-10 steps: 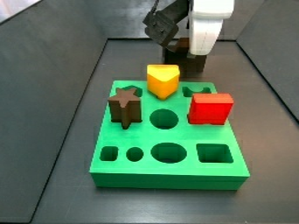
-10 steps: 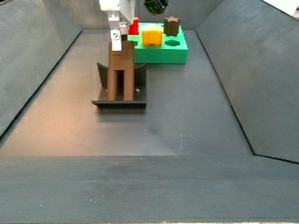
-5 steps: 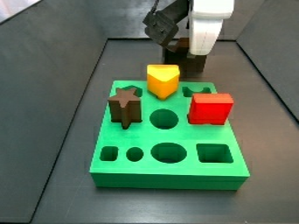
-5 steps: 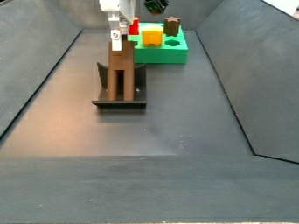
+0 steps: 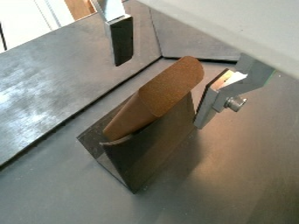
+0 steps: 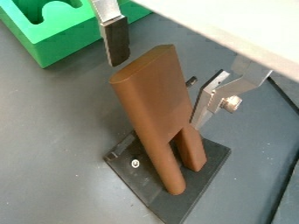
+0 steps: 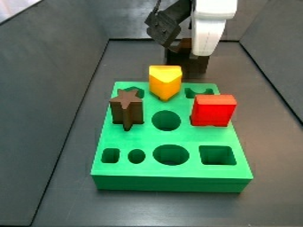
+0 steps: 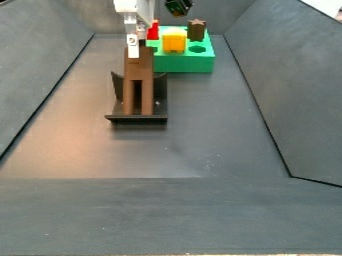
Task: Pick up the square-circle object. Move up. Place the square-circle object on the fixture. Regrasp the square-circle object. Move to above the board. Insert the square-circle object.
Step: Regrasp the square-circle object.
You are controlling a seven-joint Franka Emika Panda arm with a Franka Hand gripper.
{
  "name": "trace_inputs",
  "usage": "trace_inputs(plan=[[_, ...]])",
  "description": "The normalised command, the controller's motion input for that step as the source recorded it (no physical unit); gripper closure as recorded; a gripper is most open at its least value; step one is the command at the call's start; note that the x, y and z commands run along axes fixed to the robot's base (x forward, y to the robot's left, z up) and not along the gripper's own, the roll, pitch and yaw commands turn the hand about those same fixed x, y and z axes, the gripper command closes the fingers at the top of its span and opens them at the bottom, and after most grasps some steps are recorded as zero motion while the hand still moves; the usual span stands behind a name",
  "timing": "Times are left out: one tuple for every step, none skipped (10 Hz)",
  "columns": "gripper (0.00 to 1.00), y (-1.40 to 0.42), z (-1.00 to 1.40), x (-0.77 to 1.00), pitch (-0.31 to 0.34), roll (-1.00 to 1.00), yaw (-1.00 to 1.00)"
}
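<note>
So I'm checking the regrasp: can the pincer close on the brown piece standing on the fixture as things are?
Probably yes. The pincer is open, its fingers on either side of the square-circle object, which leans on the fixture. Nothing else sits between them.

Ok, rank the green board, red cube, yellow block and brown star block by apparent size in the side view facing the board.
1. Board, by far.
2. Red cube and yellow block: too alike to rank.
3. Star block, slightly smaller.
The end effector is behind the board.
</note>
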Motion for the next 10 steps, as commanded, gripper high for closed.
trace_inputs(plan=[[0.0, -0.01, 0.01, 0.08, 0.201, -0.03, 0.06], [0.0, -0.01, 0.01, 0.08, 0.201, -0.03, 0.06], [0.0, -0.01, 0.01, 0.08, 0.201, -0.03, 0.06], [0.0, -0.01, 0.01, 0.08, 0.201, -0.03, 0.06], [0.0, -0.01, 0.01, 0.08, 0.2, -0.03, 0.06], [0.0, -0.01, 0.01, 0.08, 0.2, -0.03, 0.06], [0.0, -0.01, 0.01, 0.08, 0.2, -0.03, 0.06], [0.0, -0.01, 0.01, 0.08, 0.2, -0.03, 0.06], [0.0, -0.01, 0.01, 0.08, 0.2, -0.03, 0.06], [0.0, -0.01, 0.01, 0.08, 0.2, -0.03, 0.06]])
